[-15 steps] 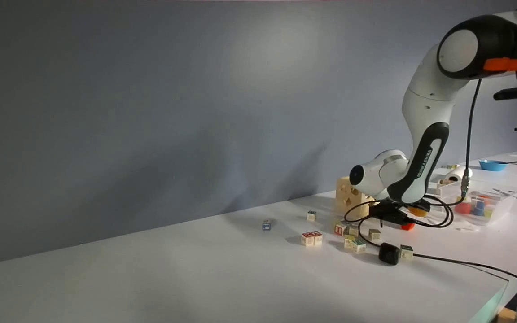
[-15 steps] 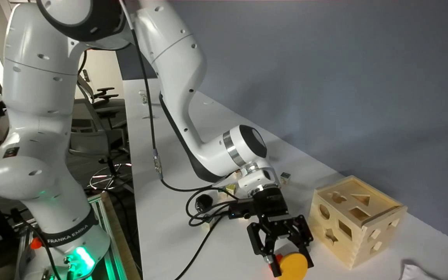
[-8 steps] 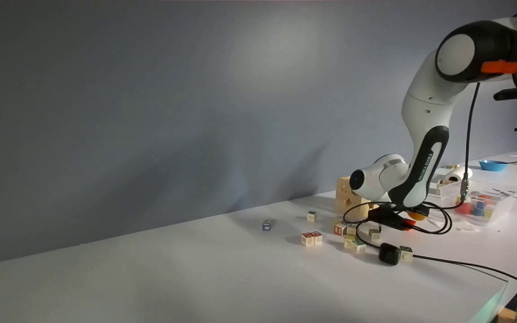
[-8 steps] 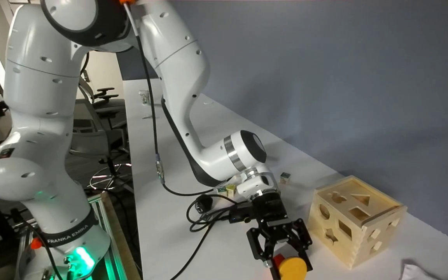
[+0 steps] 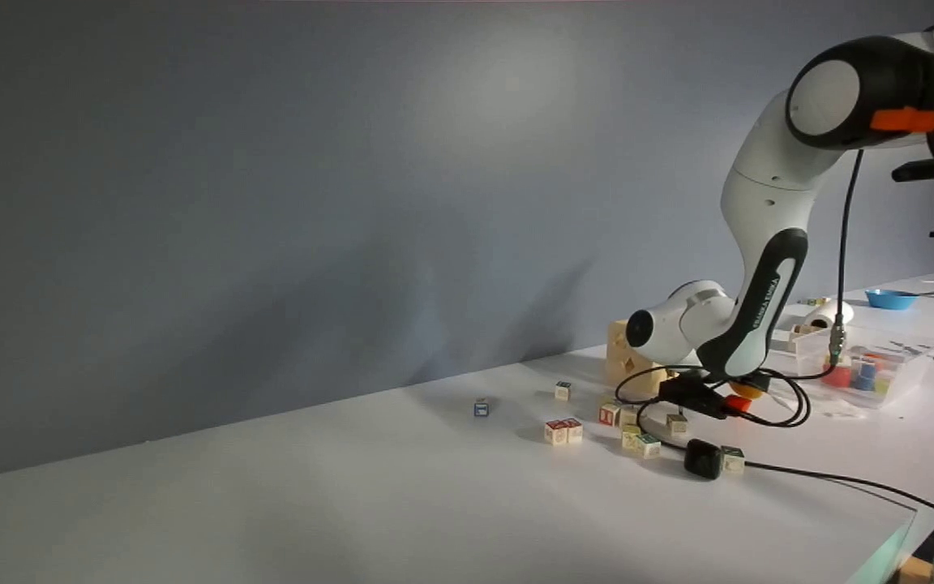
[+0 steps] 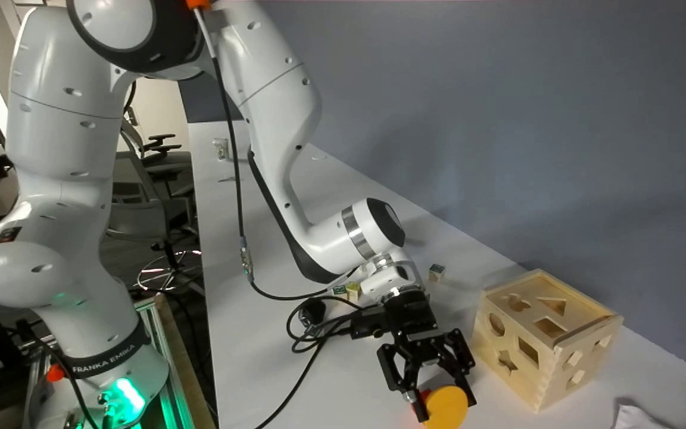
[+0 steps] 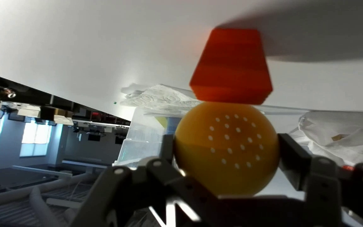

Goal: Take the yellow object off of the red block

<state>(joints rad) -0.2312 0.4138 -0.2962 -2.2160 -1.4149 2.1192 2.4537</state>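
- Held between the fingers of the black gripper, which is narrowed against it from both sides, we see a round yellow-orange piece, its surface sprinkled with white dots in the wrist view.
- An exterior view gives us its plain, flat-looking disc face.
- Just beneath it, a red-orange block with flat, flaring sides shows against the white tabletop, its shadow spreading to one side; the round piece overlaps its edge in the upside-down wrist view, and we cannot tell whether the two touch.
- Near the gripper we see a tan wooden shape-sorter cube, cut with star, triangle and rectangle openings, its interior too dark for us to read.
- Beyond the arm, a clear plastic bin holds red, blue and yellow pieces.
- Farther along stands a blue bowl, its contents hidden from us.
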